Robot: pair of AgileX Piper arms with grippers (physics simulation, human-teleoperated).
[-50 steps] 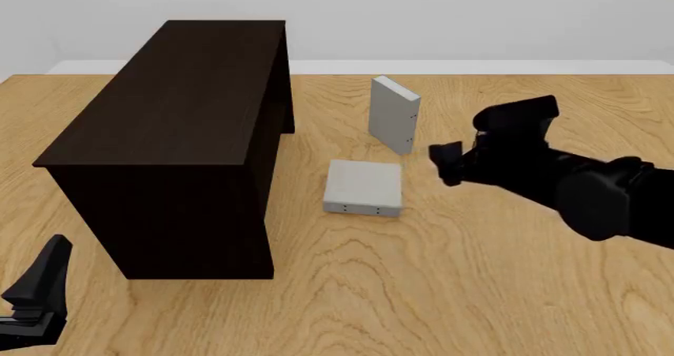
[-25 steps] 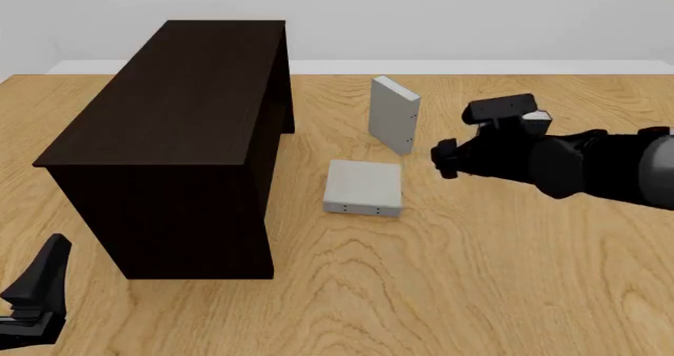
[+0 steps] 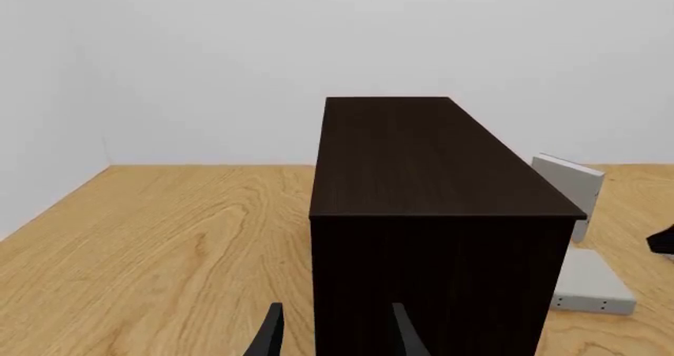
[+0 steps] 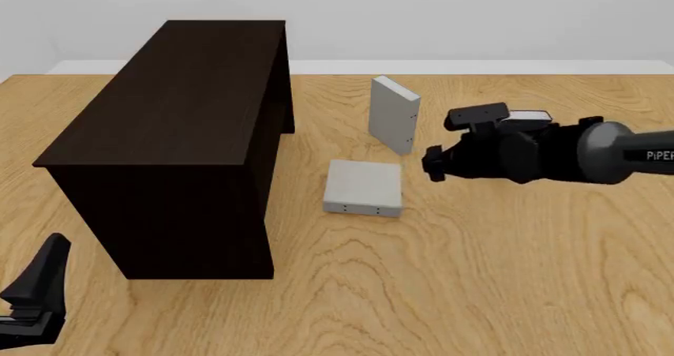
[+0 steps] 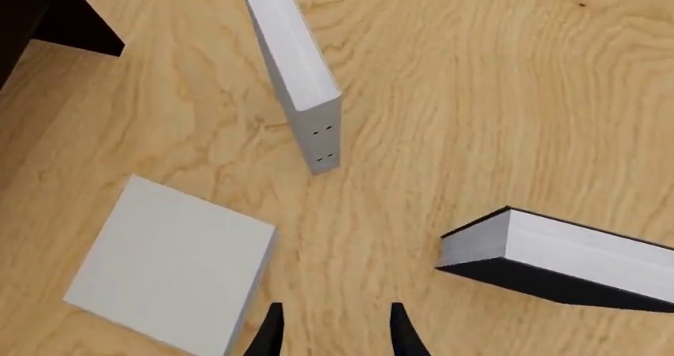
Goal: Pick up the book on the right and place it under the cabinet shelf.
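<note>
Behind the right arm, its wrist view shows a black-covered book [image 5: 558, 265]; tool [image 5: 331, 332] narrowly open.

A wide wooden table [image 4: 443, 293] fills the scene, its top a light, honey-coloured wood with bold, swirling grain lines. Behind its far edge rises a plain, pale grey-white wall [image 4: 443, 16]. A thin, lighter strip runs along the line where the table surface meets that wall. From the left wrist view a 2nd plain wall [image 3: 43, 72] meets the back wall at a corner. The light is soft and even, casting only faint shadows.
</note>
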